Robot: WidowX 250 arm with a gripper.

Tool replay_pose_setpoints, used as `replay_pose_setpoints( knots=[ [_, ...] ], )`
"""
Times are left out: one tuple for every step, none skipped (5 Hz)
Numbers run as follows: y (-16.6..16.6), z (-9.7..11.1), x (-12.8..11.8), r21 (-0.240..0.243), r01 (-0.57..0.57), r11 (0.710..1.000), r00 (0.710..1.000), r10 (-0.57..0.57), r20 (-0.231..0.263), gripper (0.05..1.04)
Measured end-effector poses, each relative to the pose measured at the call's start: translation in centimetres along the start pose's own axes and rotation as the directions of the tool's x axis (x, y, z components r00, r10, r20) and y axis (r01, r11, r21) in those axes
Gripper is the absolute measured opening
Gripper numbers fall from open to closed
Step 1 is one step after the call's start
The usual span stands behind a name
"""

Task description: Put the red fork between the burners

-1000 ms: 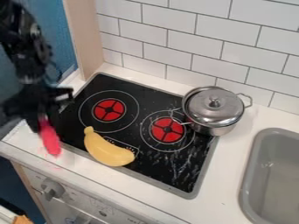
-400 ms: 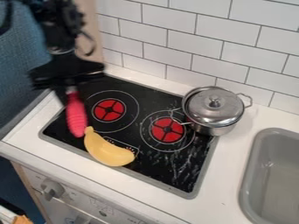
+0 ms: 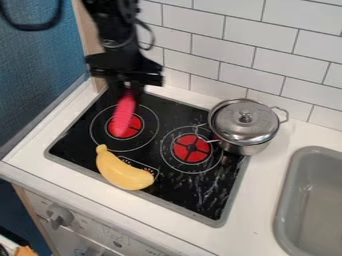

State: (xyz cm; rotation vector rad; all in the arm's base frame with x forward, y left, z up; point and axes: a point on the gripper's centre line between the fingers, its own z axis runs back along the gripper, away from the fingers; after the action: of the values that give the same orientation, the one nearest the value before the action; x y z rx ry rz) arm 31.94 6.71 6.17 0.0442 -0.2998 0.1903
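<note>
Hand [image 3: 125, 94]: clamped on the red fork [image 3: 123, 117], which hangs tilted above the left side of the cooktop [image 3: 177, 192]. Toy banana [image 3: 123, 170]: lying on the cooktop's front part. Lidded pot [image 3: 244, 125]: at the cooktop's rear right corner. Sink [image 3: 314, 200]: right of the cooktop.

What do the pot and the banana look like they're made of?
The pot looks like shiny metal, probably stainless steel, given its silvery reflections. The banana seems to be smooth plastic or rubber, judging by its even yellow and soft sheen; which one is unclear.
</note>
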Motion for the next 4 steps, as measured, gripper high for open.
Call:
replay_pose_setpoints(
  knots=[
    [-2.5,-2.6,2.0,-0.031,0.131,0.991,0.991,-0.131,-0.010,0.323],
    [-4.4,-4.8,2.0,-0.084,0.190,0.978,0.981,-0.193,-0.030,0.323],
    [-4.9,-5.9,1.6,-0.073,0.217,0.973,0.973,-0.222,-0.065,0.323],
    [-4.9,-6.7,1.2,-0.068,0.220,0.973,0.970,-0.226,-0.087,0.323]
  ],
)
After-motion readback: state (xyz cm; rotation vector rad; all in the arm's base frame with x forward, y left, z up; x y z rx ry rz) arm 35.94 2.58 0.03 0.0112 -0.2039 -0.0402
